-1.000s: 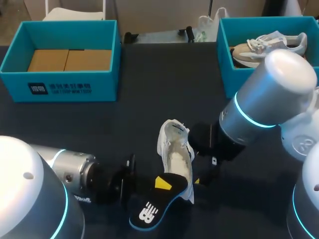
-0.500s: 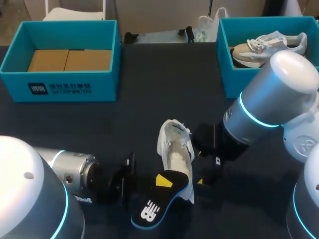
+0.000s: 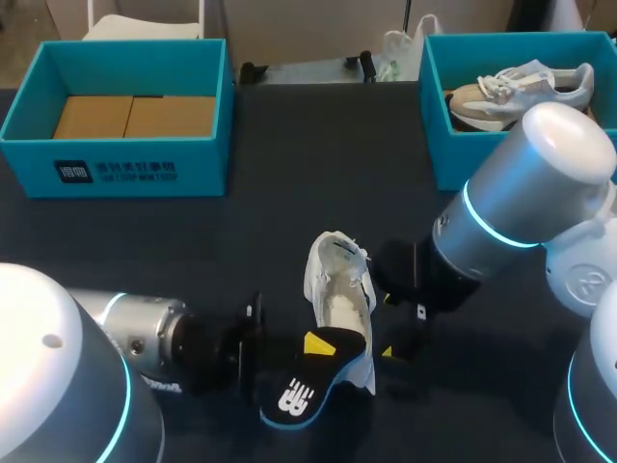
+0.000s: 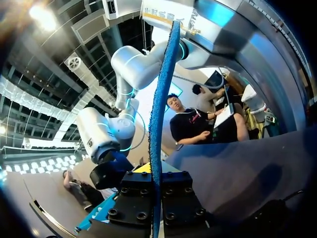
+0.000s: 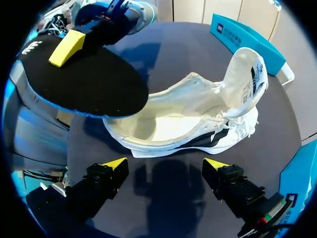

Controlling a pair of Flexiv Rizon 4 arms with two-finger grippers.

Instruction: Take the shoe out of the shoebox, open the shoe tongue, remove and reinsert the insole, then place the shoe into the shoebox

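A white shoe point(image 3: 339, 287) lies on the dark table near the front middle, its tongue pulled back and its empty inside showing. My left gripper point(image 3: 316, 347) is shut on a black insole with a blue edge point(image 3: 301, 394), held just over the shoe's heel end. In the left wrist view the insole point(image 4: 159, 114) stands edge-on between the fingers of that gripper point(image 4: 156, 181). My right gripper point(image 3: 388, 326) stands open right beside the shoe. In its own view, the right gripper point(image 5: 165, 166) faces the shoe point(image 5: 193, 116), with the insole point(image 5: 84, 82) overlapping the heel.
A teal shoebox point(image 3: 116, 166) with brown cardboard inside stands at the back left. A second teal box point(image 3: 436, 145) at the back right holds another shoe point(image 3: 521, 87). My right arm's elbow reaches over that box's front.
The left gripper has carried the insole a little to the right, toward the shoe's heel. The right arm shifted slightly to the right early on, then held still.
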